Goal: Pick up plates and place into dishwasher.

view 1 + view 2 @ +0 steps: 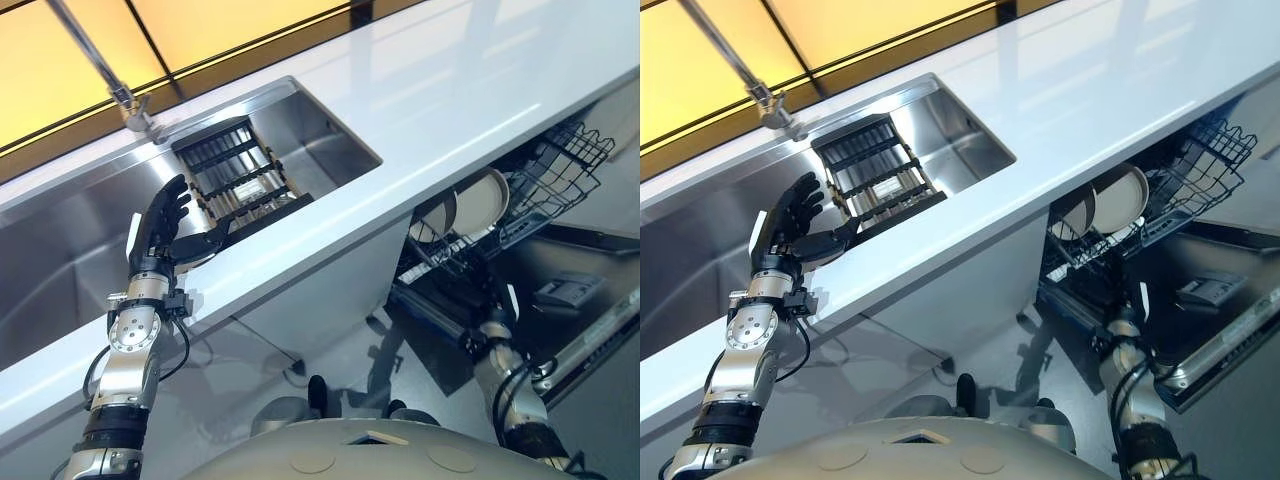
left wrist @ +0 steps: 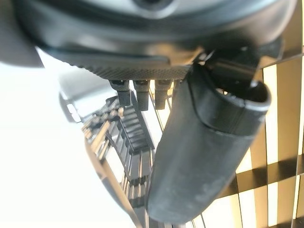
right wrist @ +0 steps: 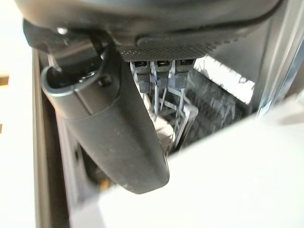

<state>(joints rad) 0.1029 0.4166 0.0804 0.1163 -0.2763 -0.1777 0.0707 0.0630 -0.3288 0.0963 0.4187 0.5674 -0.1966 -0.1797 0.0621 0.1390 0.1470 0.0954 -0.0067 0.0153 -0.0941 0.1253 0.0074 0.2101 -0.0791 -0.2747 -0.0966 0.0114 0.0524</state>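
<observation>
Plates: two pale ones stand on edge in the dishwasher rack, below the worktop edge, leaning close together. Upright in the wire slots, likely so more can go in beside them.

Left hand is raised over the sink edge, fingers spread wide and straight, thumb reaching toward a dark slatted dish rack sitting in the basin. It holds nothing. Left wrist view shows the rack slats past the thumb. I can make out no plate in that rack; slots look bare from here, though the near side is partly hidden by the hand.

Right hand is low, at the open dishwasher, near the pulled-out basket. Its wrist view shows fingers hanging straight down over wire tines, thumb alongside, nothing between them: open and empty.

Tap stands at the sink's far edge, clear of the hand.

Judgement: left hand is idling open by the sink rack, with no plate in view there to take; right is moving fast at the dishwasher basket. Risk: snagging fingers on the basket wires.
</observation>
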